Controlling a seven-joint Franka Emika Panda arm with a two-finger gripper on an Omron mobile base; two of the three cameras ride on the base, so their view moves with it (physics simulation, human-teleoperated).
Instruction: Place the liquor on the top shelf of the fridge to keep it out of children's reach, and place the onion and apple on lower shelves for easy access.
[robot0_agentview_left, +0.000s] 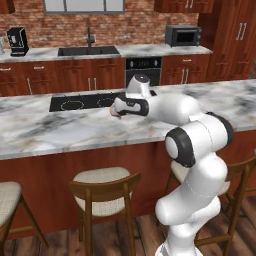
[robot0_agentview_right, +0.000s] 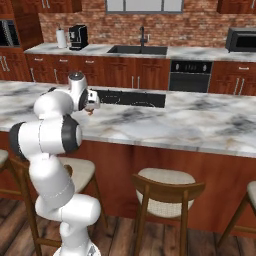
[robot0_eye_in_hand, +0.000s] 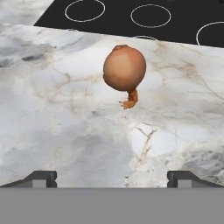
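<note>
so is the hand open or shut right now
Open. In the hand view the hand has its two dark fingertips far apart with nothing between them; the onion lies ahead on the marble counter, untouched.

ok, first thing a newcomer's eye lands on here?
The white arm, bulking up the foreground of both base views in front of the marble island counter. Next the onion in the hand view, lying alone on the marble just short of the black cooktop. The gripper is open, its fingertips wide apart and the onion ahead of them, untouched.
</note>
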